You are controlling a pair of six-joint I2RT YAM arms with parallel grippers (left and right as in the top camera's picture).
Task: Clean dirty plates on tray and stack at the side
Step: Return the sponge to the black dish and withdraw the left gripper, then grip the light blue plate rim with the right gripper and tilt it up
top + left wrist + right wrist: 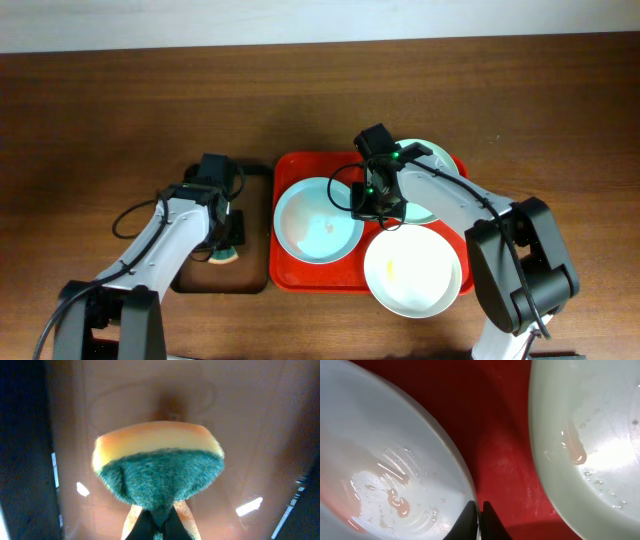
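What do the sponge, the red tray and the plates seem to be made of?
Sponge: soft yellow foam with fuzzy green scouring fibre. Red tray: likely plastic, smooth with fine scratches. Blue plate and white plate: glossy, reflective; ceramic or melamine, cannot tell.

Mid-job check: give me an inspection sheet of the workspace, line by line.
Surface: dark brown wooden table.
Job's things: large red plastic tray holding pale blue round plate, white round plate and pale green round plate; smears visible on all three.
Clutter: brown narrow tray.
Grippers: left gripper shut on yellow-and-green sponge; right gripper shut, by the blue plate's rim.
Cables: black leads along both arms.
Surroundings: pale strip along top edge.
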